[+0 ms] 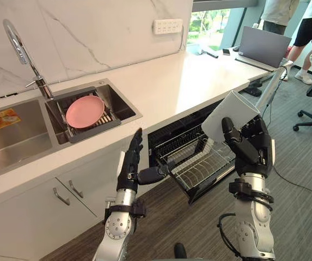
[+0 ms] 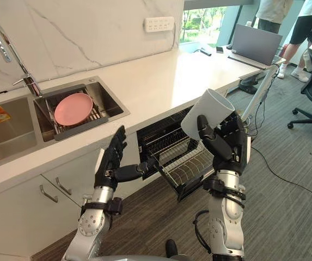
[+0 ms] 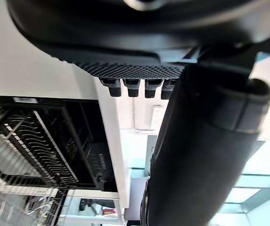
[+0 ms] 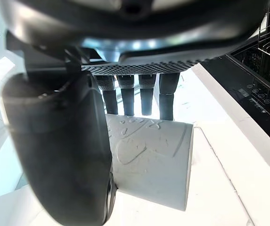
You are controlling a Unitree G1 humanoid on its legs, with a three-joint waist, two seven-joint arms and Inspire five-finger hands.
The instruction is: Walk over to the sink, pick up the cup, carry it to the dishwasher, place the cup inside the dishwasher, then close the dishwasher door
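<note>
My right hand (image 1: 252,148) had thumb and fingers curled round the cup (image 1: 229,114) (tilted), above the dishwasher rack (image 1: 202,166). My left hand (image 1: 129,167) hung flat-fingered, empty, beside it. Beyond, a plate (image 1: 85,111) lay in the sink (image 1: 118,104).

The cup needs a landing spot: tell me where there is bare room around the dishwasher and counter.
The pulled-out wire rack looks empty under the cup held by the right robot hand. The countertop between sink and laptop is bare. Crowded: the sink's right basin holds a pink plate, and the open left robot hand stands by the rack's left corner.
</note>
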